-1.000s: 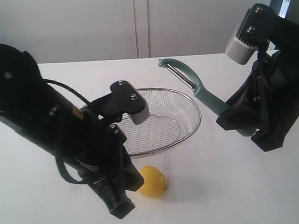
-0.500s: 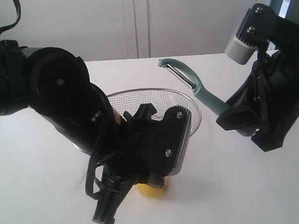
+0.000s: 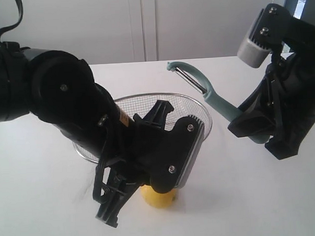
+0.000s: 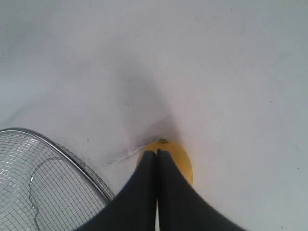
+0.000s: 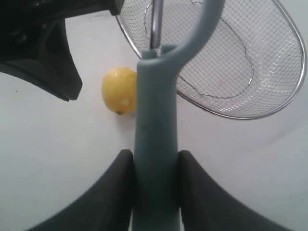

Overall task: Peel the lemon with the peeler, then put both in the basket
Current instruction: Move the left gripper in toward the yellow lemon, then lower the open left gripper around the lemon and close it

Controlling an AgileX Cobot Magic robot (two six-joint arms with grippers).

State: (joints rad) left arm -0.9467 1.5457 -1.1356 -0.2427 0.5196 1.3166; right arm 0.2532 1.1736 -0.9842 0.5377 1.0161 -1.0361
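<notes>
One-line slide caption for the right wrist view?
Right gripper clamps the pale teal plastic peeler over the white table; small yellow lemon lies near the silver wire-mesh basket.

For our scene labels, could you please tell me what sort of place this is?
Probably a robotics lab bench staged for a kitchen chore: a white tabletop before plain pale wall panels, black robot arms, and just a lemon, a peeler and a wire-mesh basket.

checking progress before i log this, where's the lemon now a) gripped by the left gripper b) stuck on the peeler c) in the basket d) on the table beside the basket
d: the lemon lies on the table just outside the basket, the shut left gripper not around it
</notes>
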